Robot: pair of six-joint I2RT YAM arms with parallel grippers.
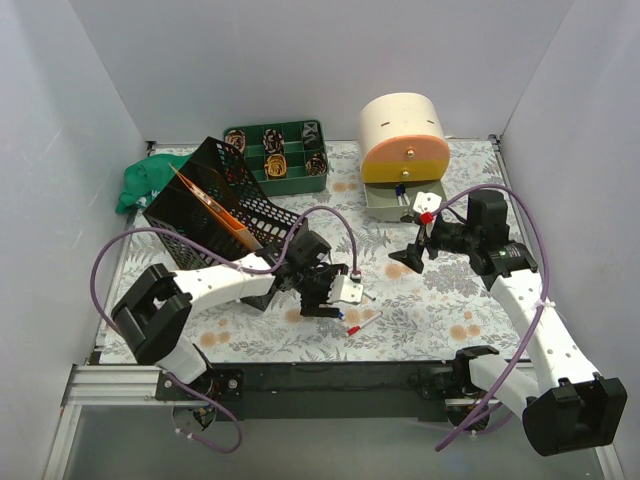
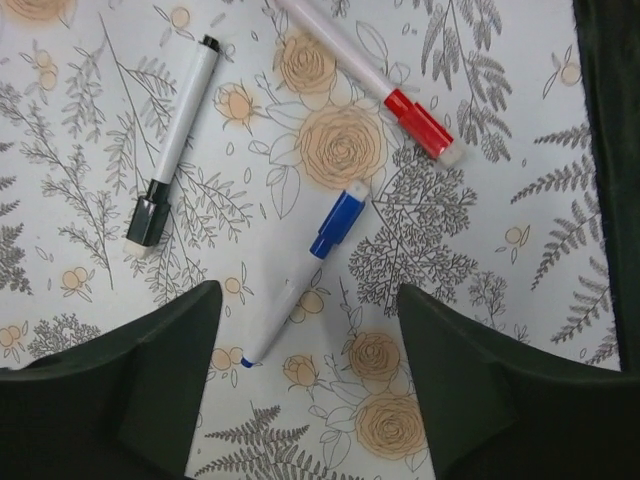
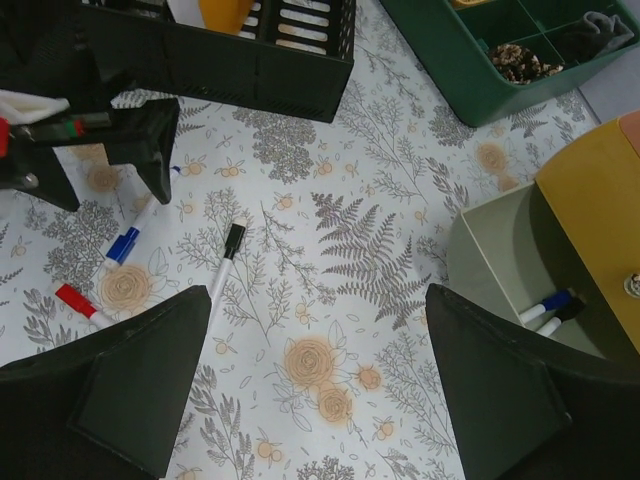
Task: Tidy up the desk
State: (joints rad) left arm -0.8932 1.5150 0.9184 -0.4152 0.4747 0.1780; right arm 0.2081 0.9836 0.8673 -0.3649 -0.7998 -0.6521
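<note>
Desk (image 1: 450,290) fills the overhead view, its floral top spanning the enclosure. The left tool (image 1: 335,295) sits at 6 o'clock of centre and the right tool (image 1: 410,255) at 3 o'clock. Left wrist view: jaws wide, straddling a blue marker (image 2: 302,276) without contact; black marker (image 2: 175,140) at 10 o'clock, red marker (image 2: 370,85) at 1 o'clock. Right wrist view: jaws wide, empty, above bare desk.

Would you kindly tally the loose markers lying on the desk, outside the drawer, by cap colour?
Black-capped marker: 1
Blue-capped marker: 1
Red-capped marker: 1
Total: 3
</note>
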